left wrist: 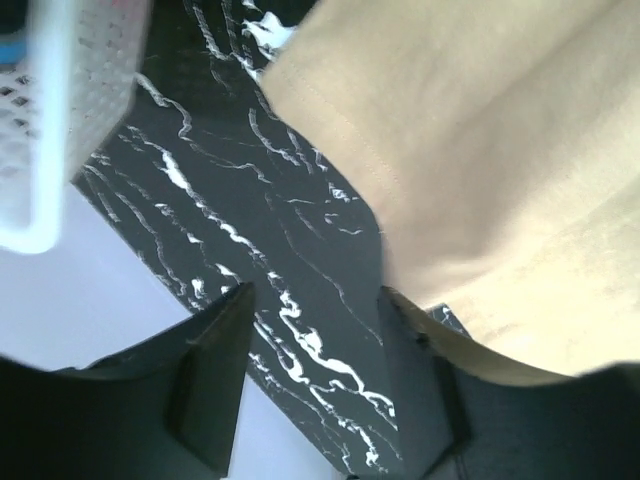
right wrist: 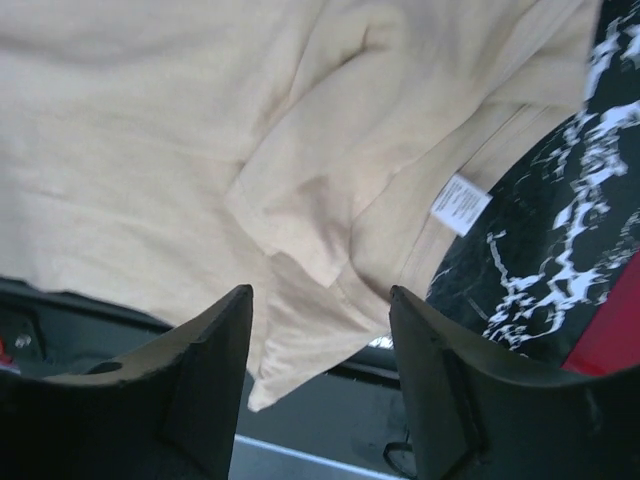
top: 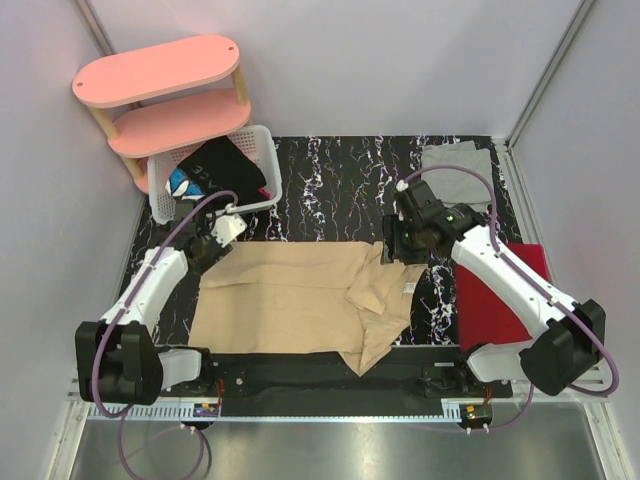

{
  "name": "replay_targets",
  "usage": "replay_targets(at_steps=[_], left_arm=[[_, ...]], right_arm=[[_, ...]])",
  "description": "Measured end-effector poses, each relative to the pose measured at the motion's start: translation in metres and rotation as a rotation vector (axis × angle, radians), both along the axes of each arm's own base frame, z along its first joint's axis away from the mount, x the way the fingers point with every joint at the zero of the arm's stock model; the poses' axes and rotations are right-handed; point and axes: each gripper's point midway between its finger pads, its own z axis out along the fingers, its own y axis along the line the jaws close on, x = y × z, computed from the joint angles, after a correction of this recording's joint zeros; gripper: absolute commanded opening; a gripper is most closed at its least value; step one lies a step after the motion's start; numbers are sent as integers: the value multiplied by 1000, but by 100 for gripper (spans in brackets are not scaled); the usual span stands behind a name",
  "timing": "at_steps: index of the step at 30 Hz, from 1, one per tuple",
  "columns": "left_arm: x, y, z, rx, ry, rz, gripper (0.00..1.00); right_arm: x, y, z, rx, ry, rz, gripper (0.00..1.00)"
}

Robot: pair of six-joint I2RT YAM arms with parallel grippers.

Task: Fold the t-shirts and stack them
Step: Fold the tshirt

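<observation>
Right wrist view shows white label (right wrist: 460, 205) on tan shirt (top: 290, 300), top view shows it spread mid-table, grey shirt (top: 455, 160) far right, left gripper (top: 228, 228) and right gripper (top: 398, 245) wide, empty, basket (top: 160, 195) far left, red folder (top: 485, 320) right.

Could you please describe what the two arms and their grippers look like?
Both the left arm and right arm have white links, black joints and bases, and a looping purple cable. The gripper fingers are matte black wedges.

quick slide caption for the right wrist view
Open right jaws above the rumpled tan t-shirt, white label showing, black marbled table and red folder at right.
</observation>
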Motion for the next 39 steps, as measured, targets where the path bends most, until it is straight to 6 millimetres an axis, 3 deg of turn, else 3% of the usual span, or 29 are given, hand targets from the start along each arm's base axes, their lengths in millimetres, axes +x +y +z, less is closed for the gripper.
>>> replay_targets(at_steps=[2, 4, 8, 11, 14, 18, 21, 26, 34, 39], left_arm=[[5, -4, 15, -14, -16, -2, 68], [18, -13, 43, -41, -73, -17, 70], [41, -33, 94, -95, -203, -52, 70], [47, -48, 104, -139, -224, -80, 63], [53, -58, 76, -164, -136, -84, 59], [58, -62, 21, -162, 14, -61, 59], [57, -61, -6, -153, 86, -47, 57], [59, -53, -32, -125, 111, -26, 55], [59, -21, -67, -65, 158, 40, 54], [65, -11, -69, -44, 138, 46, 52]], right_arm=[[10, -4, 5, -25, -36, -27, 61], [18, -7, 0, -56, -40, -53, 61], [33, -12, -35, -116, 19, -108, 58], [39, -24, -64, -147, 83, -169, 53], [45, -43, -79, -155, 119, -251, 52], [58, -61, -80, -138, 107, -351, 52], [63, -67, -82, -130, 100, -391, 52], [69, -71, -98, -127, 129, -430, 49], [75, -72, -134, -136, 204, -456, 40], [78, -73, -145, -121, 230, -475, 32]])
